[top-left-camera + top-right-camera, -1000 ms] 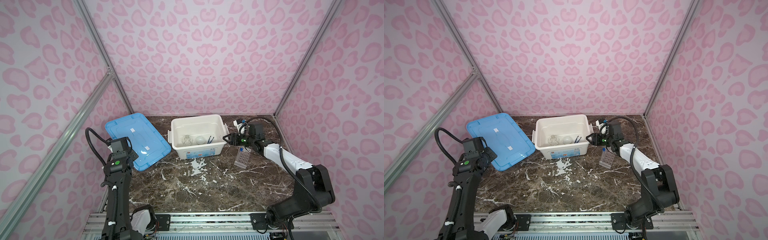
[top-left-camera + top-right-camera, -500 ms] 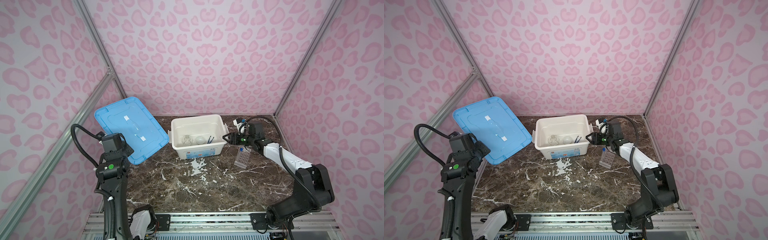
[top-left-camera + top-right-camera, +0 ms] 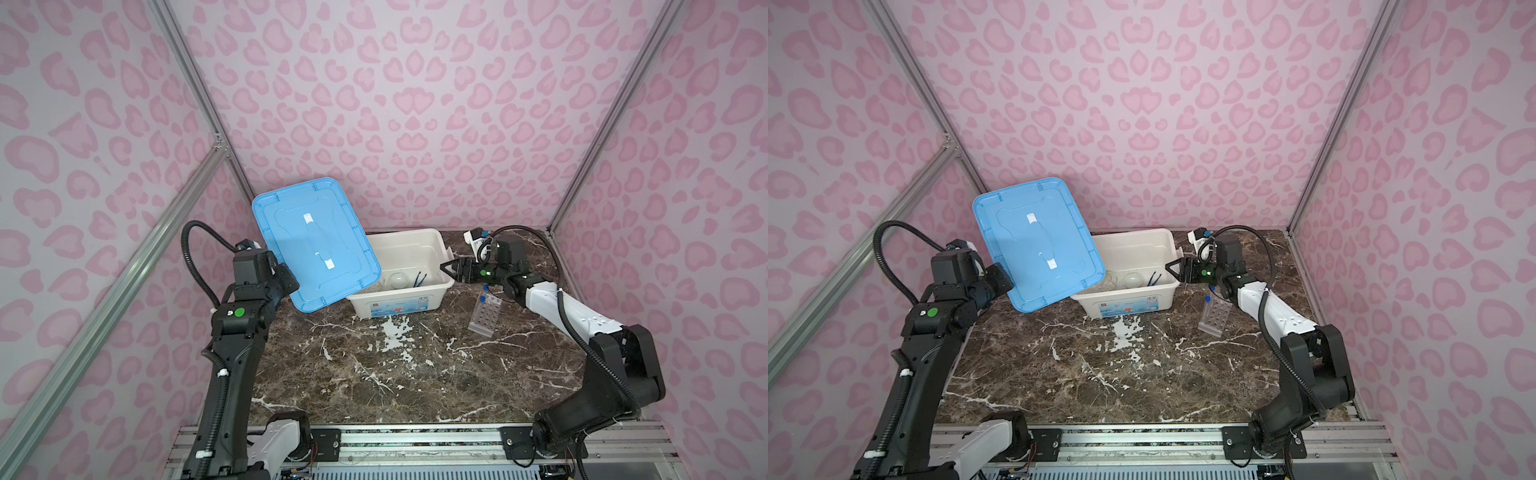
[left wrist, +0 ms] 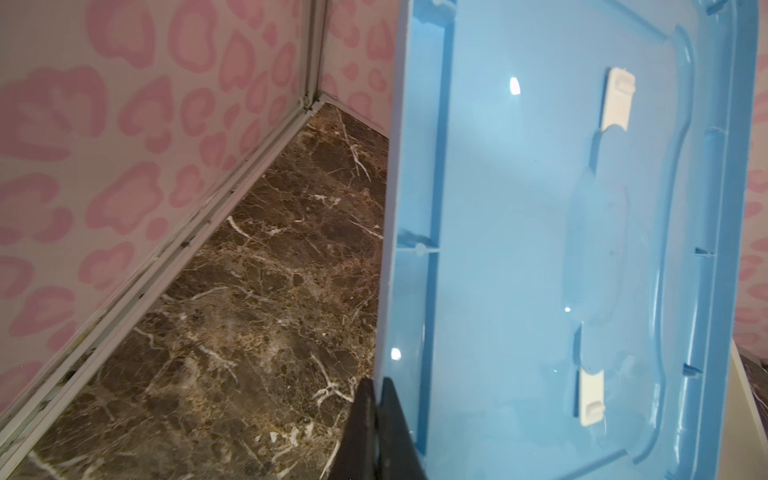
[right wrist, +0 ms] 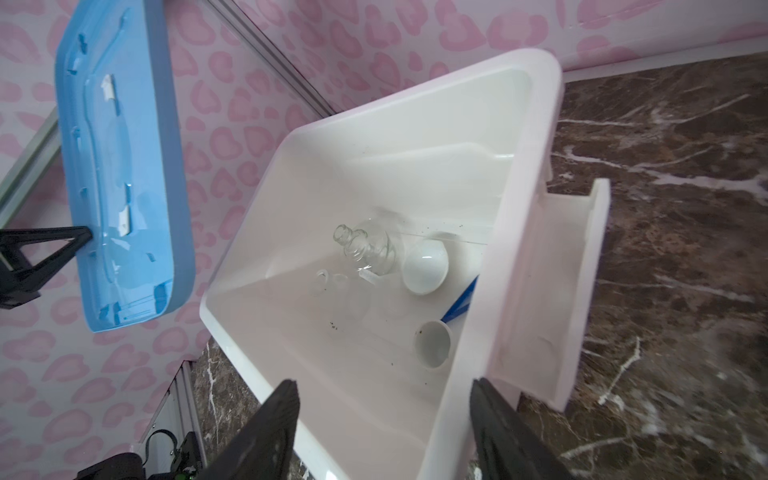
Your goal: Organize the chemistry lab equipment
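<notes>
My left gripper (image 4: 376, 380) is shut on the edge of the flat blue lid (image 3: 316, 245). It holds the lid up and tilted over the left end of the white bin (image 3: 403, 233). The bin holds a clear glass flask (image 5: 368, 249), two small white bowls (image 5: 426, 266) (image 5: 434, 343) and dark blue tweezers (image 5: 461, 301). My right gripper (image 5: 384, 384) is open at the bin's right end, with a fingertip on each side of the bin's corner and nothing gripped. On the table to the right of the bin lies a clear holed rack (image 3: 484, 318) with a blue-capped test tube (image 3: 483, 293) at its far end.
Pink patterned walls with metal frame posts enclose the brown marble table (image 3: 395, 374) on three sides. The lifted lid (image 3: 1038, 245) hides part of the bin's inside in both top views. A white cable connector (image 3: 473, 237) sits at the back right.
My left arm has raised the blue lid off the table at the left and swung it right, tilted, over the bin's left end. The right arm has stayed in place.
</notes>
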You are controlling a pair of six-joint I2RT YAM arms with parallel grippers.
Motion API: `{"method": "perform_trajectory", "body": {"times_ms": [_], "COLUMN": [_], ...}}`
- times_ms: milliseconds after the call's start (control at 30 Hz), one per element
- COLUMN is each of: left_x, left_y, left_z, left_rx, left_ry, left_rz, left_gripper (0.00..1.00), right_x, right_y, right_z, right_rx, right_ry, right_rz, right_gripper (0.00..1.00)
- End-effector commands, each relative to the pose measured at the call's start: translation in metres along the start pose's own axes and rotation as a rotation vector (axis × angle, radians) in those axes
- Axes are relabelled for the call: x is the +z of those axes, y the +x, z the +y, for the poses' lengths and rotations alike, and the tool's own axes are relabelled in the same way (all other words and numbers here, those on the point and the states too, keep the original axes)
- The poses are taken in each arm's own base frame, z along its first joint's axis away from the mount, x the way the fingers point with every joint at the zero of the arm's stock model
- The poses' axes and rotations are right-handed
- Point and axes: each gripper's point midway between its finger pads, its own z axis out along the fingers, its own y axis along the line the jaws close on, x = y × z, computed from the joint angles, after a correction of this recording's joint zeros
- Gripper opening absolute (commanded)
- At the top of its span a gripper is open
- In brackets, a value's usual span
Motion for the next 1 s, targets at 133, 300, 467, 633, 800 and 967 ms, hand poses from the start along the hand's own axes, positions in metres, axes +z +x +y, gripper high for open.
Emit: {"method": "perform_trajectory", "body": {"times_ms": [133,300,467,633,800,967], "left_x": [0.025,0.043,0.059,0.065,0.069,0.069], "left_y": [-0.004,0.012,0.026,0.029,0.03,0.033], "left_z": [-0.082,-0.13,-0.161,-0.185,-0.198,-0.202], "left_rx": [0.099,0.183,0.215,0.232,0.225,0.229], "left_ry": [0.229,0.311,0.388,0.448,0.487,0.506], "left_rz": [-0.007,0.039,0.084,0.103,0.112,0.121], "left_gripper": [0.05,0.05,0.05,0.05,0.05,0.05], "right_x": [0.005,0.002,-0.003,-0.004,-0.005,-0.007], "right_y": [-0.019,-0.026,-0.028,-0.026,-0.025,-0.024], "right_z": [0.029,0.039,0.047,0.042,0.038,0.036], "right_rx": [-0.012,-0.014,-0.02,-0.002,0.014,0.019], "right_ry": [-0.184,-0.241,-0.273,-0.257,-0.239,-0.226], "right_rz": [-0.053,-0.09,-0.108,-0.105,-0.101,-0.103], "right_gripper": [0.73,0.73,0.73,0.71,0.68,0.67]}}
